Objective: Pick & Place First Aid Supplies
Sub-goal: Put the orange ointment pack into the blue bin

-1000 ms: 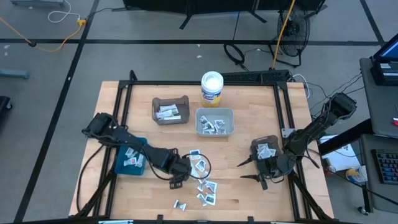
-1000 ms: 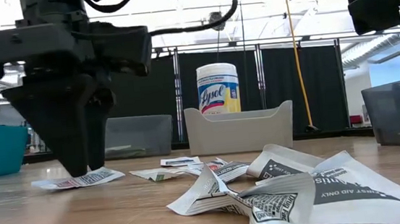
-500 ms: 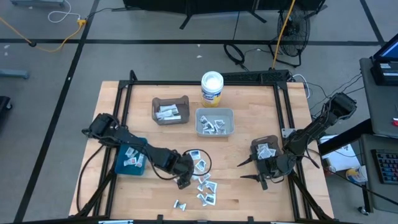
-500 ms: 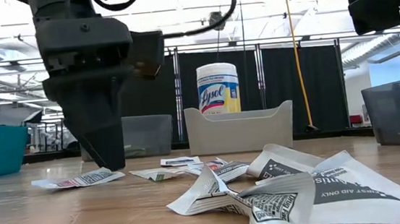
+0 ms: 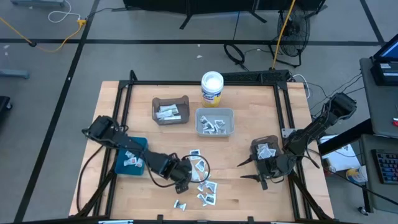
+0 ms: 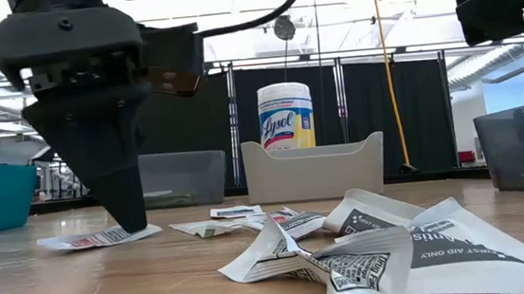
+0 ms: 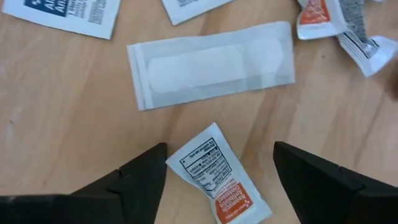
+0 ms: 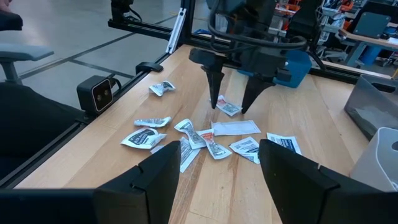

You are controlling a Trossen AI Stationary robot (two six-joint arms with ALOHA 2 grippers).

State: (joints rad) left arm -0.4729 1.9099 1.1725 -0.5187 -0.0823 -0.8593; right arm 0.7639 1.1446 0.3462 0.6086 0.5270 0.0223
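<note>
Movement first: your left claw (image 7: 221,155) has slid a little across the pile, out and then back again, and now stands over one small packet with orange print (image 7: 219,182). Its two fingers are wide apart, one on each side of the packet, and hold nothing yet. I think that means you have picked your next thing, and the grab comes next. A long white strip (image 7: 211,65) lies just past it, so close with care or you may nip both. Your right claw (image 5: 260,175) has not moved. It waits near the dark bin (image 5: 277,142) with its fingers apart and nothing in them. More loose packets (image 5: 205,186) lie on the wooden worktop (image 5: 249,202) near the front, and some sit in the blue bin (image 5: 119,167), the brown bin (image 5: 155,102) and the pale bin (image 5: 231,115). A white tub (image 5: 212,87) stands at the back. Around the worktop you have grey floor, black curtains and cables.
</note>
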